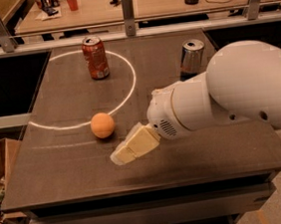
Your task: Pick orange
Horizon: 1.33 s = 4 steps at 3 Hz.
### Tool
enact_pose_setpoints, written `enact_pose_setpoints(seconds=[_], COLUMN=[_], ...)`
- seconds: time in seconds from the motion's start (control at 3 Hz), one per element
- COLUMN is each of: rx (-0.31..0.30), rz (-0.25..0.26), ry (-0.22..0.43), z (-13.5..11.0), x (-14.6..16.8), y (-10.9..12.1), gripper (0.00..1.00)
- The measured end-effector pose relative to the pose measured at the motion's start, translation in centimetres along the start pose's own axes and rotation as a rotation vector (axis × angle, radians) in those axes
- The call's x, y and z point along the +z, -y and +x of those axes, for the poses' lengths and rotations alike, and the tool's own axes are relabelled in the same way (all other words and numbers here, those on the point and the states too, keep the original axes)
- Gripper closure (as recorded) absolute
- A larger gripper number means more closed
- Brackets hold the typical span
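**Pale orange sits near the pincer**

The orange (103,125), small, round, smooth and pale, rests on the dark desk (61,167) by a white arc. The pincer (121,156) hovers just beside it, apart; whether it is clenched or released cannot be told.

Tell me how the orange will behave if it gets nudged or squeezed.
The orange is ball-shaped and sits loose on the flat table, so a sideways nudge would probably send it rolling. Its skin looks smooth, so it may slip. The pincer hovers close beside it, nearer the front edge.
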<state>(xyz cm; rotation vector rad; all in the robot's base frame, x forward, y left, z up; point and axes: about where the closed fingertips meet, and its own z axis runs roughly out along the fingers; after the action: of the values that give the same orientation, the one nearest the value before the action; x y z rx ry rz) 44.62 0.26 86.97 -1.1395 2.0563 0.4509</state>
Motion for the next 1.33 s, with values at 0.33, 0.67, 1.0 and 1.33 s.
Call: enact_pose_setpoints(seconds=[0.33,0.67,1.0,1.33], rx=[-0.036,-0.059,-0.074,-0.092], rz=[-0.037,-0.069,-0.092,-0.116], ry=[0.061,0.088,0.099,0.113], z=[-0.7,-1.1,-1.5,-2.1], x=[1.8,3.6,5.4,7.0], y=[-0.1,-0.1,-0.2,-0.3], gripper=[0.00,0.00,0.00,0.00])
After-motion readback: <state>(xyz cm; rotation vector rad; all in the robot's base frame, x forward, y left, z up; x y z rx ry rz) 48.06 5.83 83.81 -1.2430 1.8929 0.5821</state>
